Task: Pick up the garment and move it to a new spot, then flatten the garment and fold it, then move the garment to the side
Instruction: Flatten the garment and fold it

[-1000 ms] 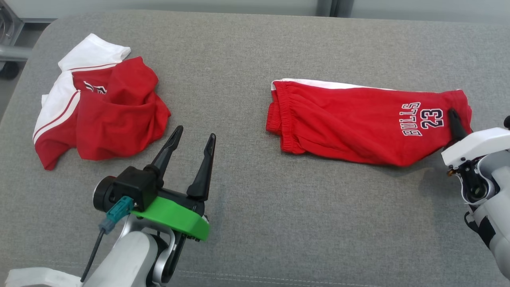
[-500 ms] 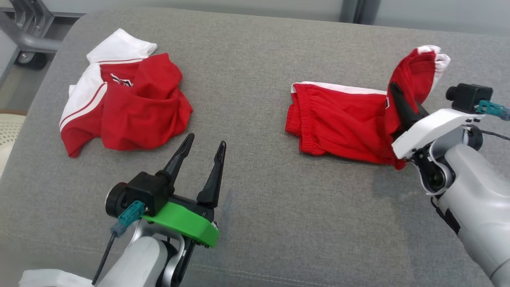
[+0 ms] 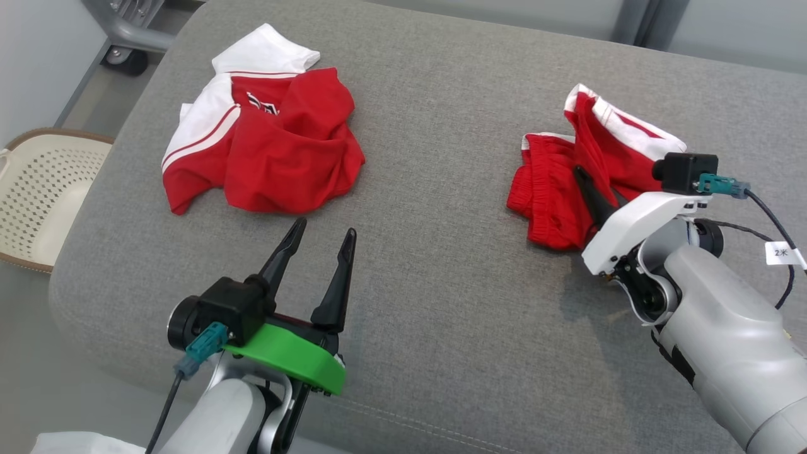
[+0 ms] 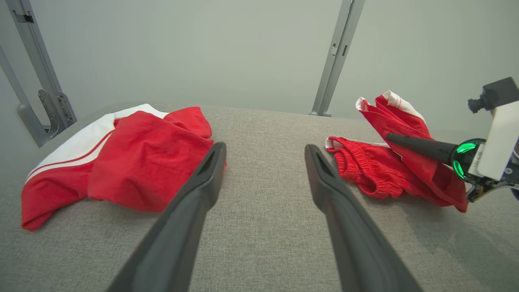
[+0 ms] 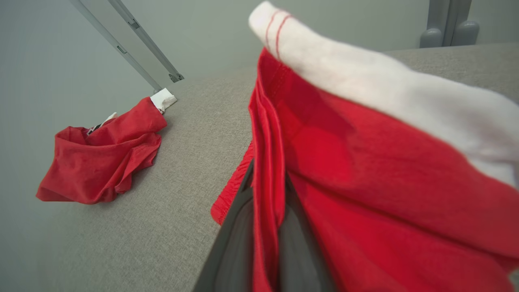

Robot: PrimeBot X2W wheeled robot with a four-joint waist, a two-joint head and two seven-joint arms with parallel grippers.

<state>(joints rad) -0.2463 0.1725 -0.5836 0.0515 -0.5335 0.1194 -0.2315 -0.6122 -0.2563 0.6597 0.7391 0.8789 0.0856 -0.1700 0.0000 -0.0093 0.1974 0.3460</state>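
Note:
The garment, red shorts with a white side stripe, lies bunched on the right of the grey cushion. Its waistband end rests on the cushion, while its other end is lifted and doubled back over it. My right gripper is shut on that raised cloth. The right wrist view has a red fold pinched between the dark fingers. Low at the front left, my left gripper stands open and holds nothing. The left wrist view looks between its fingers at bare cushion, with the garment and the right gripper off to the right.
A crumpled red and white shirt lies at the cushion's back left. A cream perforated basket stands on the floor past the left edge. Grey metal frame legs rise behind the cushion.
My right gripper has raised the shorts' printed leg end and carried it left over the waistband half. The head camera has turned, shifting the whole picture. The left arm is moving.

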